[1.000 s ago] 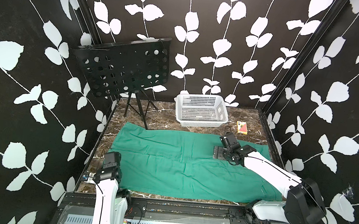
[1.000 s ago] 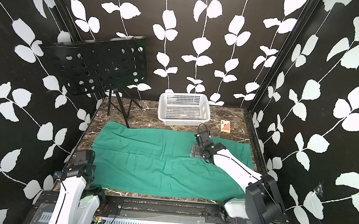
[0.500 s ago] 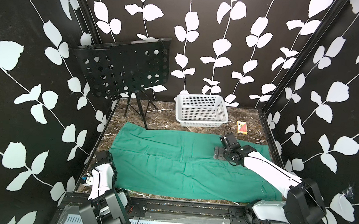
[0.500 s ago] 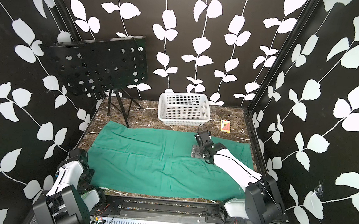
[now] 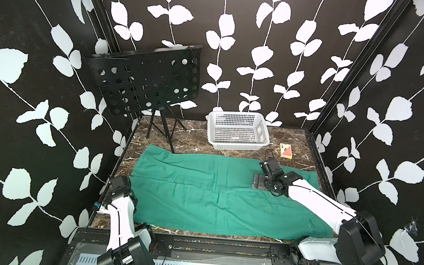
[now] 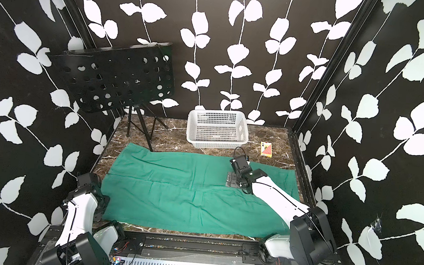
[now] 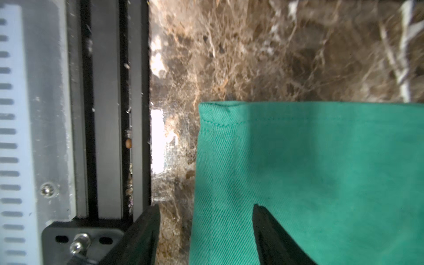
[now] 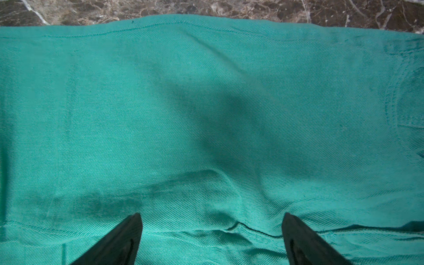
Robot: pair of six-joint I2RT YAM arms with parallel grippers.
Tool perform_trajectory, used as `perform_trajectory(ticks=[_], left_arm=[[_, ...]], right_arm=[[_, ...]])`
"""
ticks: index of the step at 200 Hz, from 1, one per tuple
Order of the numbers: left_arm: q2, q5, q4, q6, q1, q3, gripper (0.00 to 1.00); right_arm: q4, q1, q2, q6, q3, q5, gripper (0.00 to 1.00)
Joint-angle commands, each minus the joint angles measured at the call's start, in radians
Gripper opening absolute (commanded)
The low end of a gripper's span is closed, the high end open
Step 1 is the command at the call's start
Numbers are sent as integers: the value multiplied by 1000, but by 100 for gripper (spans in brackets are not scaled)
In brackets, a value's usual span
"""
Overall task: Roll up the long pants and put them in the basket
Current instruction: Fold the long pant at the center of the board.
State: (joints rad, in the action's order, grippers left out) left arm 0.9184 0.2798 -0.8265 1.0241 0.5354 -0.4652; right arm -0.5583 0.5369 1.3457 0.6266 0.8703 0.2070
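Here, the large teal-green cloth long pants [image 5: 200, 197] lie spread flat across the brown marble tabletop [image 5: 195, 137]. The left gripper [image 7: 205, 207] straddles their near hem corner, jaws partly apart around the cloth's edge. The right gripper [image 8: 211, 214] sits over the far leg, jaws wide.

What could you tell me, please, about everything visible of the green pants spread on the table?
The long pants are teal-green twill cloth with stitched hems and seams. They lie flat and unrolled across the marble table, legs side by side. The hems point to the robot's left and the waist end to its right. A few shallow creases show. The open left gripper straddles a hem corner. The open right gripper is low over the cloth near the waist end but does not touch it.
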Motion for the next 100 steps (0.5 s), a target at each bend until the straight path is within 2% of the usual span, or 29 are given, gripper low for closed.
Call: perform_trajectory(ticks=[1, 38, 67, 100], left_arm=[[44, -37, 82, 7, 3, 53, 60], [109, -61, 172, 4, 4, 72, 45], [97, -54, 184, 9, 3, 80, 22], [73, -52, 197, 18, 4, 97, 0]], right_arm=[[-21, 3, -5, 17, 30, 28, 98], [-23, -31, -36, 51, 7, -3, 99], [-43, -104, -85, 137, -22, -86, 99], [-108, -231, -198, 218, -68, -166, 97]])
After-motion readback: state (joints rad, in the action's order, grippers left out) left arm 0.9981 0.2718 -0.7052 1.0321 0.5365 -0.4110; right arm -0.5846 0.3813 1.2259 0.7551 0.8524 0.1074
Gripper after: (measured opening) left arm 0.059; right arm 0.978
